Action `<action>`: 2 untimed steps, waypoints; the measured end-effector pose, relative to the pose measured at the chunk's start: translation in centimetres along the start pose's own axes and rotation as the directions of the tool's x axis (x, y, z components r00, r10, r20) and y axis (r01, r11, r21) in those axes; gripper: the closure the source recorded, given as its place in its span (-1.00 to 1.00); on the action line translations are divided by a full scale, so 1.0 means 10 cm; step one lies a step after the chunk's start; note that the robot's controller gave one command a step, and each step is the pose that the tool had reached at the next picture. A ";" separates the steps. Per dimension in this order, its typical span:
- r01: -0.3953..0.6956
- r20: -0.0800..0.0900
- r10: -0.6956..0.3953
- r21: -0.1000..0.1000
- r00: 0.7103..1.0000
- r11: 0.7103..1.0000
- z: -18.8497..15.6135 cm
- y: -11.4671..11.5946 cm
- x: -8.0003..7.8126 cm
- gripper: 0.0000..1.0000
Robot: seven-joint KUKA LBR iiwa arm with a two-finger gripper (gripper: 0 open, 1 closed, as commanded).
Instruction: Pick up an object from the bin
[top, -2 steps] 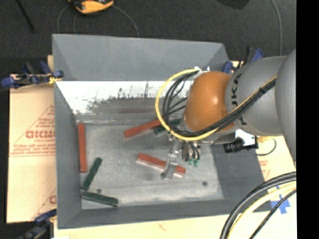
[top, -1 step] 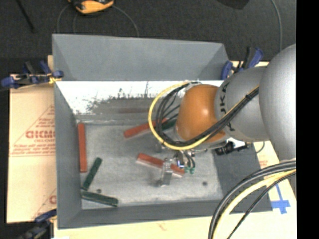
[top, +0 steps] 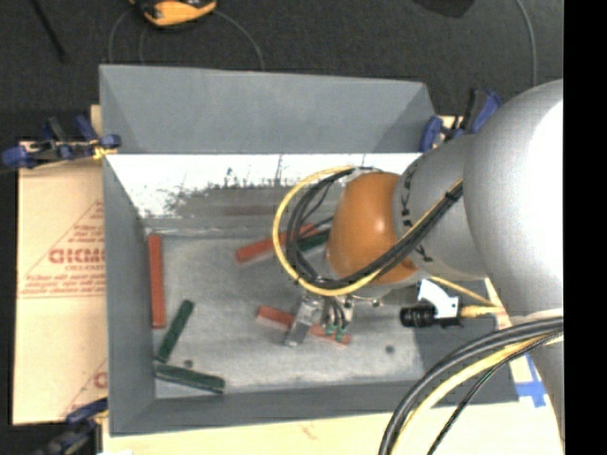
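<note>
My gripper hangs low over the middle of the bin floor, below the orange wrist cover. Directly under it lies a short red stick, running left to right, its right end showing past the gripper. Part of that stick is hidden by the gripper. A second red stick lies a little further back and to the left. Beside it a green stick shows partly behind the cable loop.
Along the left wall lies a long red stick. A green stick leans beside it, and another green stick lies in the front left corner. The arm and its cables cover the bin's right side.
</note>
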State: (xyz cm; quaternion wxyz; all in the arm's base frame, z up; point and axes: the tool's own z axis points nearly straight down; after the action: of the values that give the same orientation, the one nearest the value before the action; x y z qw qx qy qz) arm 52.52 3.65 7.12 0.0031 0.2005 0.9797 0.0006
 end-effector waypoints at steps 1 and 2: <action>0.000 0.000 0.000 0.000 1.000 1.000 0.00 0.00 0.00 1.00; 0.001 -0.004 -0.001 0.001 1.000 1.000 -0.03 0.00 0.01 1.00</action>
State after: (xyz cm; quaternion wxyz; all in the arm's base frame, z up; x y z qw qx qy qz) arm 52.43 3.64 7.44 0.0009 0.2002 0.9798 0.0003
